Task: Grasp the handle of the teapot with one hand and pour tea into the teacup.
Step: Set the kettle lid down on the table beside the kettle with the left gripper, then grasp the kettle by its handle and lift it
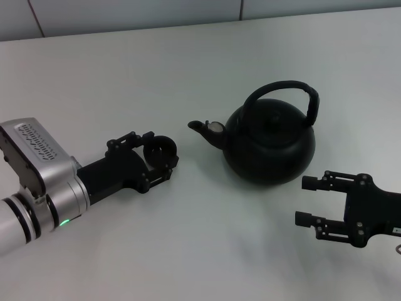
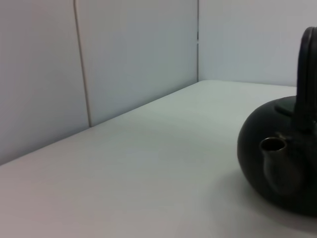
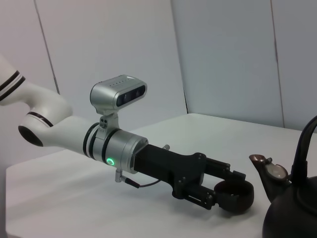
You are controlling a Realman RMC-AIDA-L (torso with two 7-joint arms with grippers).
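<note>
The matte black teapot (image 1: pixel 269 143) stands upright on the white table, its short spout (image 1: pixel 202 127) pointing toward my left gripper. Its arched handle (image 1: pixel 285 89) stands up over the lid. My left gripper (image 1: pixel 159 155) is shut on the small dark teacup (image 1: pixel 161 149), a little to the left of the spout; the right wrist view shows the teacup (image 3: pixel 234 196) between the fingers (image 3: pixel 224 173). My right gripper (image 1: pixel 304 200) is open and empty, low by the table in front and right of the teapot. The left wrist view shows the teapot (image 2: pixel 282 168) and its handle (image 2: pixel 307 84). No tea shows.
The white table (image 1: pixel 188 75) runs back to a pale panelled wall (image 2: pixel 124 64). No other objects show on it.
</note>
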